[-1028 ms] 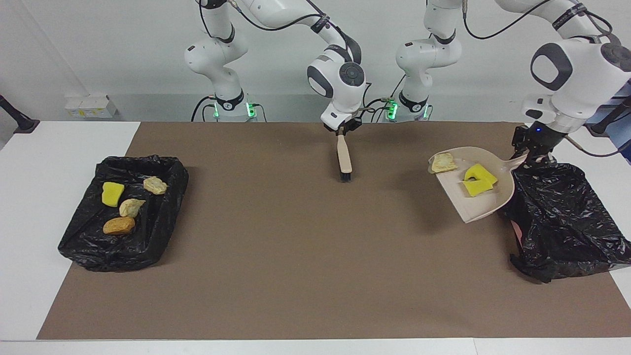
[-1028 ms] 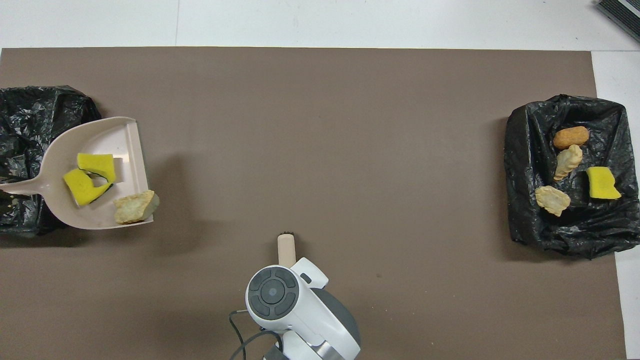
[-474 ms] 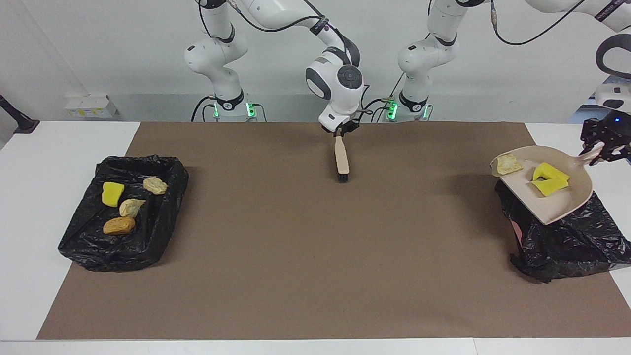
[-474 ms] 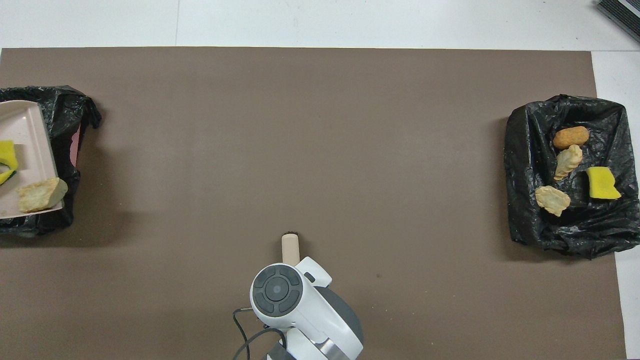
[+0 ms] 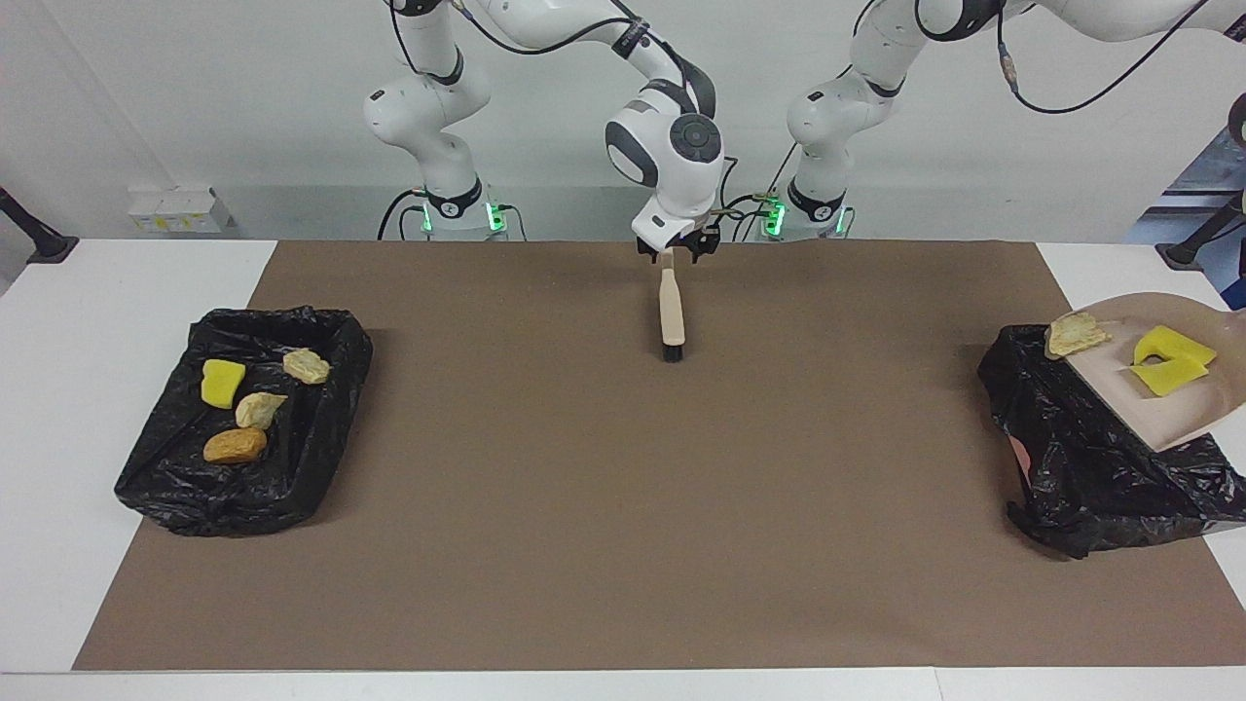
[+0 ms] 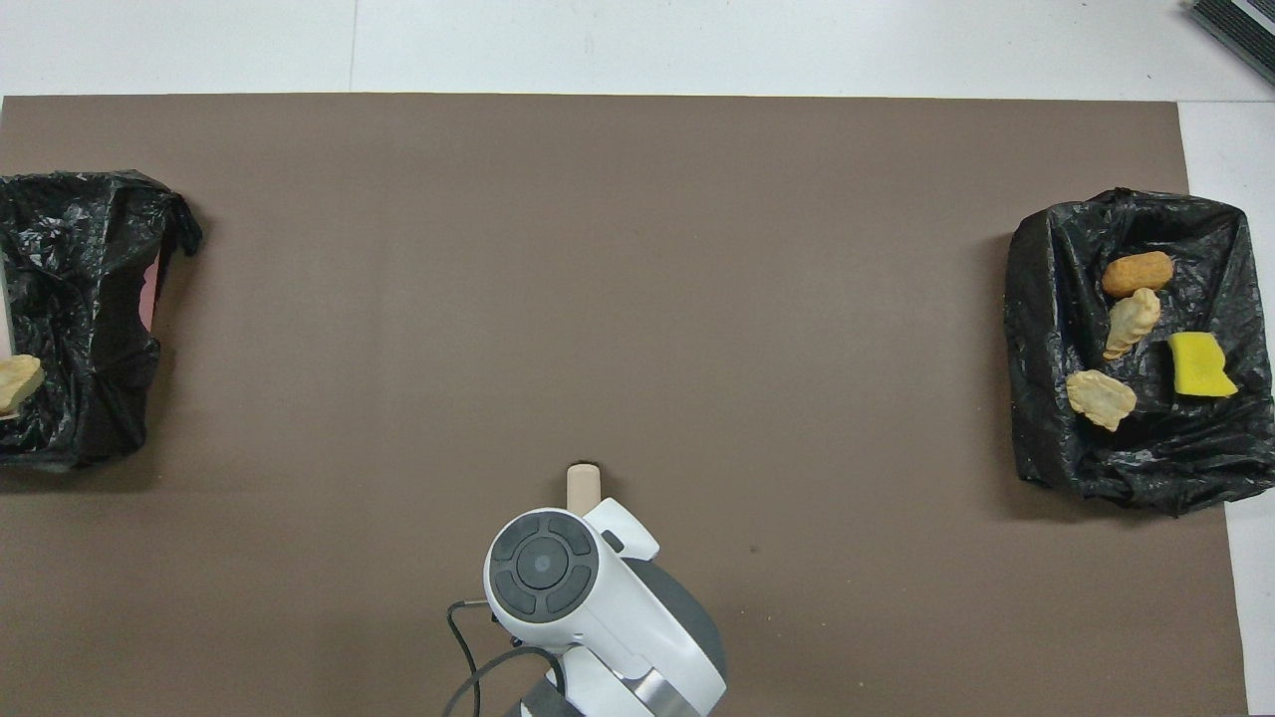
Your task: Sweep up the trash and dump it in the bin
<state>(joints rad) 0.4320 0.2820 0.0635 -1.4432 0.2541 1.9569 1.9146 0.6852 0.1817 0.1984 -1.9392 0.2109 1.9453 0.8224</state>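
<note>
Facing view: pan hangs tilted over the bin at the left arm's end of the table, carrying three scraps: a tan lump right at its lip and two yellow sponges further in. The left gripper is out of frame and only partly closed; I judge it's on the pan handle, since nothing else holds the pan up. The other four scraps sit in the second bin at the right arm's end. The right gripper is low at the table's robot-side edge, with jaws spread either side of the brush handle end. All the trash looks light. The sponges are soft and springy and may bounce or cling; the lump is rough and stiffer and likely slides first. Don't pinch scraps: work from the pan handle and tip steeply.
</note>
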